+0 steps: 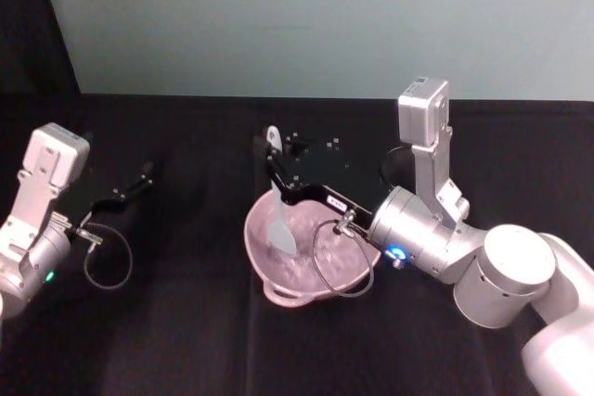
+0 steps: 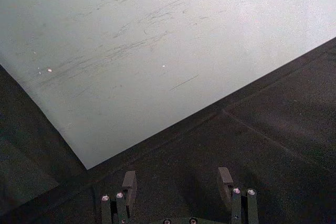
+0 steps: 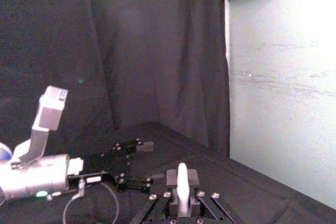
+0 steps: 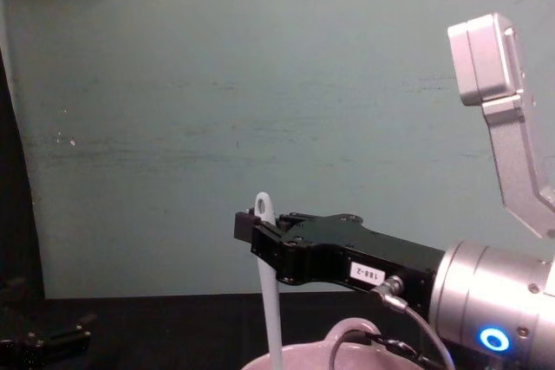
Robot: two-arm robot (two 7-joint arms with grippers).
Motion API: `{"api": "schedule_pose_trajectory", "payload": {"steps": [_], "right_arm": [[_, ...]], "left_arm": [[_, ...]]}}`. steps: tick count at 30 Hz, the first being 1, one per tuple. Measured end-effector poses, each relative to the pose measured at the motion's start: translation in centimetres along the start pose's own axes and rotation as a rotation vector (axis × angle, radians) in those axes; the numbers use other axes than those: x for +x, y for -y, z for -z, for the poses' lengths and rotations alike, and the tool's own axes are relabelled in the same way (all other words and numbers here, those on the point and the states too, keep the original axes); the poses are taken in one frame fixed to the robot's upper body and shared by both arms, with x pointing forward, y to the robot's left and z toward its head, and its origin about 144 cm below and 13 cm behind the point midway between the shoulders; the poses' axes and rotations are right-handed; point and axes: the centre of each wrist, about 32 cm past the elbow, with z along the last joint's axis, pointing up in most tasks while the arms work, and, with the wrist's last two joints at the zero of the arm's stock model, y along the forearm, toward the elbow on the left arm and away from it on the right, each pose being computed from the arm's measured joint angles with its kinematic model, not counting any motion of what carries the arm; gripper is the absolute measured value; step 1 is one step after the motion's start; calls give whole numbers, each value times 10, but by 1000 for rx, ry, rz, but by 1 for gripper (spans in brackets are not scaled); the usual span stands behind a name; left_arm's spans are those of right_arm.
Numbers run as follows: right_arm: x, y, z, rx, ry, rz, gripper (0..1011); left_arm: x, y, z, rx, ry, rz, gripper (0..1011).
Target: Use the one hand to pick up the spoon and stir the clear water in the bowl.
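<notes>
- Well, the right gripper (image 1: 272, 172) reaches over the bowl (image 1: 260, 266) in the middle of the table (image 1: 186, 340), jaws clamped on the spoon (image 1: 282, 229) just below its loop end.
- The spoon stands nearly upright, blade down inside the bowl.
- It looks light, stiff and smooth; held so high, it may pivot.
- The left gripper (image 1: 141, 178) rests near the table's left edge, jaws apart, empty.
</notes>
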Motion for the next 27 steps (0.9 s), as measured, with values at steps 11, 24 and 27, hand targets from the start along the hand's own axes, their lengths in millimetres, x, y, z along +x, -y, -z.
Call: {"api": "schedule_pose_trajectory", "payload": {"steps": [11,24,27], "right_arm": [[24,-4,10,16,-17,82,113],[33,31,2,25,22,194,113],[32,36,0,19,30,198,113]], "left_arm": [[0,0,0,0,0,0,1011],[0,0,0,0,0,0,1011],[0,0,0,0,0,0,1011]]}}
